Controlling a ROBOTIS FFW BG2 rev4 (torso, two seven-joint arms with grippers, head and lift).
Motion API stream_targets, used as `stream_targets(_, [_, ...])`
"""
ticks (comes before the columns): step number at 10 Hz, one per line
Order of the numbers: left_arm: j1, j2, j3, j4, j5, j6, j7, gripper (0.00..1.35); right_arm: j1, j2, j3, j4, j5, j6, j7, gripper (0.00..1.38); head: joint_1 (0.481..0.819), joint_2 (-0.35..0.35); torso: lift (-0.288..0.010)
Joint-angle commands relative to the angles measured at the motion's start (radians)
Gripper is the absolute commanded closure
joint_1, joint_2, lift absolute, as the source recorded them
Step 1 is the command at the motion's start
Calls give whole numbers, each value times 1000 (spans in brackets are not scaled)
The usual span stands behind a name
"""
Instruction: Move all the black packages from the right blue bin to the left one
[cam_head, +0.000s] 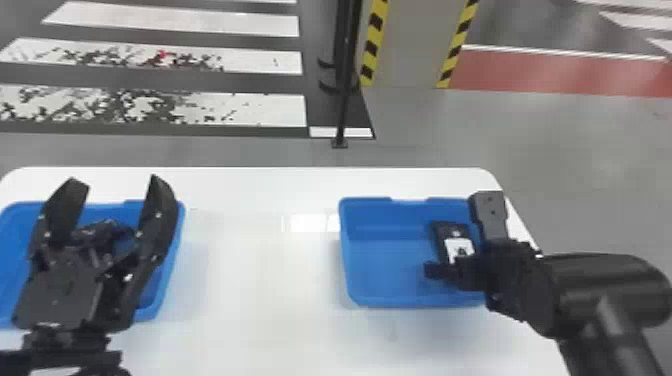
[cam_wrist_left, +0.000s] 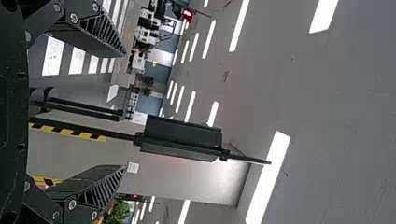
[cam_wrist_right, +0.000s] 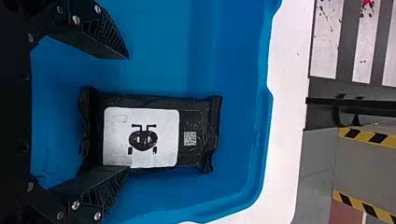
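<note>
Your left tool (cam_head: 116, 181) and right tool (cam_wrist_right: 128, 113) are wide open, empty — closing on the black package (cam_wrist_right: 198, 121) in the right blue bin (cam_head: 380, 260) could slip, since one finger overlaps its edge.

Beyond the white table (cam_head: 260, 280), grey floor (cam_head: 575, 165) with white stripes (cam_head: 225, 24) (two heavily speckled).

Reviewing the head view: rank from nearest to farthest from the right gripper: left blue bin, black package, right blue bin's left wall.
Nearest the right gripper first:
1. Black package, by the fingers, in the bin's right part.
2. Right blue bin's left wall, left of the package.
3. Left blue bin, across the table.
</note>
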Motion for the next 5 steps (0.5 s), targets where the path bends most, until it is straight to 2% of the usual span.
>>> stream_targets(1, [3,0,0,0,7,-7,0,203,-1,1,-5,10,-19,-2,0,298,695,-127,-132])
stream_targets(2, [3,0,2,0,7,-10,0,203,2,1,-5,10,-25,-24,5,510,695,-124,-132])
stream_targets(3, [3,0,2,5,19,-10,0,203,7,1,-5,17,-41,-64,17,897,695,-119,-132])
stream_targets(4, [3,0,2,5,23,-10,0,203,19,3,-5,10,-45,-105,17,1076,695,-114,-132])
stream_targets(5, [6,0,2,7,31,-10,0,203,41,5,-9,8,-65,-164,15,1131,695,-106,-132])
